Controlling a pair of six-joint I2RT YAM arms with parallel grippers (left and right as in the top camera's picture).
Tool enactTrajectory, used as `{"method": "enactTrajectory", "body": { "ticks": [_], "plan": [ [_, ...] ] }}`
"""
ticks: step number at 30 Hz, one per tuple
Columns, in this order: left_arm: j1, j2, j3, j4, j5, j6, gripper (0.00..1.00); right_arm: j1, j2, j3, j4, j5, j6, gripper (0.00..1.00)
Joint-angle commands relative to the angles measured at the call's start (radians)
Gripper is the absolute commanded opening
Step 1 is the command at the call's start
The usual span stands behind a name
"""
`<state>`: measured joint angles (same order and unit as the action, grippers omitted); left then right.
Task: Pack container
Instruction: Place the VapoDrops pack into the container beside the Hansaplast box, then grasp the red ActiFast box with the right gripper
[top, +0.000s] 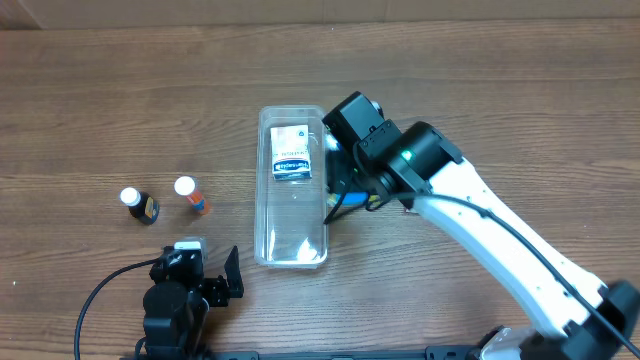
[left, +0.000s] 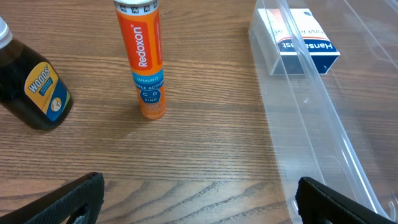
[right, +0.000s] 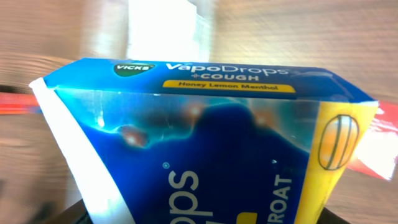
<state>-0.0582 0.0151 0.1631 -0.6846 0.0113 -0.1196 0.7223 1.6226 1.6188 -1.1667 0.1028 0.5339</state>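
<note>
Overhead: container (top: 292, 215) lies centre frame with a white-blue box (top: 292, 152) in its upper end, and the right gripper (top: 337, 198) crowds its right rim. Left wrist: left gripper (left: 199, 196) fingers are wide apart; Redoxon tube (left: 144, 62) and Woods' bottle (left: 31, 87) stand upper left, and the boxed item reads Hansaplast. Right wrist: Vicks VapoDrops box (right: 205, 155), "Honey Lemon Menthol", fills the frame, clamped by the right gripper.
</note>
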Motion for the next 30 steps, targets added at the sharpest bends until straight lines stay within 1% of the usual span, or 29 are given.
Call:
{"method": "enactTrajectory", "body": {
  "ticks": [1,2,3,7,9,10,13,15,16,17,18,20,22,24,25,27,29,30],
  "plan": [
    [0.006,-0.006,-0.003,0.0,-0.011,0.008,1.0,0.063,0.048,0.01,0.098,-0.003,0.126,0.68],
    [0.006,-0.006,-0.003,0.0,-0.011,0.008,1.0,0.09,0.125,0.01,0.154,-0.021,0.188,0.68],
    [0.006,-0.006,-0.002,0.0,-0.011,0.008,1.0,0.099,0.163,0.01,0.173,-0.027,0.208,0.68],
    [0.006,-0.006,-0.002,0.0,-0.011,0.008,1.0,0.126,0.326,0.01,0.247,-0.126,0.215,0.68],
    [0.006,-0.006,-0.002,0.0,-0.011,0.008,1.0,0.126,0.377,0.01,0.246,-0.128,0.23,0.69],
    [0.006,-0.006,-0.003,0.0,-0.011,0.008,1.0,0.122,0.388,0.01,0.246,-0.136,0.224,0.74],
    [0.006,-0.006,-0.002,0.0,-0.011,0.008,1.0,0.122,0.354,0.041,0.269,-0.172,0.123,0.89],
    [0.006,-0.006,-0.003,0.0,-0.011,0.008,1.0,0.113,0.286,0.095,0.255,-0.109,0.12,0.94],
    [0.006,-0.006,-0.003,0.0,-0.011,0.008,1.0,0.1,0.238,0.129,0.243,-0.072,0.12,0.99],
    [0.006,-0.006,-0.002,0.0,-0.011,0.008,1.0,0.086,0.211,0.15,0.226,-0.05,0.12,1.0],
    [0.006,-0.006,-0.003,0.0,-0.011,0.008,1.0,0.051,0.172,0.172,0.187,-0.036,0.12,1.0],
    [0.006,-0.006,-0.003,0.0,-0.011,0.008,1.0,-0.097,0.1,0.177,0.081,-0.037,0.125,1.0],
    [0.006,-0.006,-0.002,0.0,-0.011,0.008,1.0,-0.262,0.097,0.172,-0.019,-0.037,0.119,1.0],
    [0.006,-0.006,-0.002,0.0,-0.011,0.008,1.0,-0.402,0.124,0.111,-0.087,-0.062,0.061,1.0],
    [0.006,-0.006,-0.003,0.0,-0.011,0.008,1.0,-0.438,0.145,0.054,-0.089,-0.1,0.015,1.0],
    [0.006,-0.006,-0.002,0.0,-0.011,0.008,1.0,-0.458,0.181,-0.052,-0.063,-0.107,-0.035,1.0],
    [0.006,-0.006,-0.002,0.0,-0.011,0.008,1.0,-0.473,0.22,-0.199,0.021,-0.102,-0.072,1.0],
    [0.006,-0.006,-0.003,0.0,-0.011,0.008,1.0,-0.481,0.23,-0.245,0.053,-0.092,-0.071,1.0]
  ]
}}
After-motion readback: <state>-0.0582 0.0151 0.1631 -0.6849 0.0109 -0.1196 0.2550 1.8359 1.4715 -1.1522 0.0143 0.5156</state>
